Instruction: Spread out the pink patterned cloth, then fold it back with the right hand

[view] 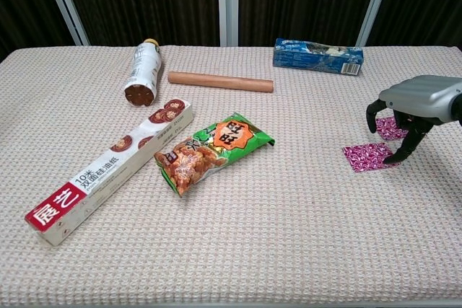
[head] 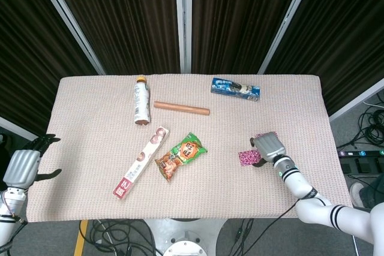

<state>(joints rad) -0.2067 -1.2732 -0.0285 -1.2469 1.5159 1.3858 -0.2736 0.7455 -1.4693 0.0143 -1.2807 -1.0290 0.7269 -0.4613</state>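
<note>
A small pink patterned cloth square (view: 368,156) (head: 246,157) lies flat on the table's right side. A second pink patterned piece (view: 388,128) lies just behind it, partly hidden by my right hand. My right hand (view: 413,108) (head: 268,146) hovers over the gap between the two pieces, fingers curved downward and apart. One dark fingertip (view: 396,157) reaches the right edge of the near square. Nothing is lifted in that hand. My left hand (head: 21,168) hangs off the table's left edge with its fingers spread, holding nothing.
A snack bag (view: 211,148) and a long baking-paper box (view: 112,167) lie in the middle left. A bottle (view: 140,72), a wooden rolling pin (view: 220,81) and a blue box (view: 317,56) lie along the back. The table edge (head: 336,148) is close to the right hand.
</note>
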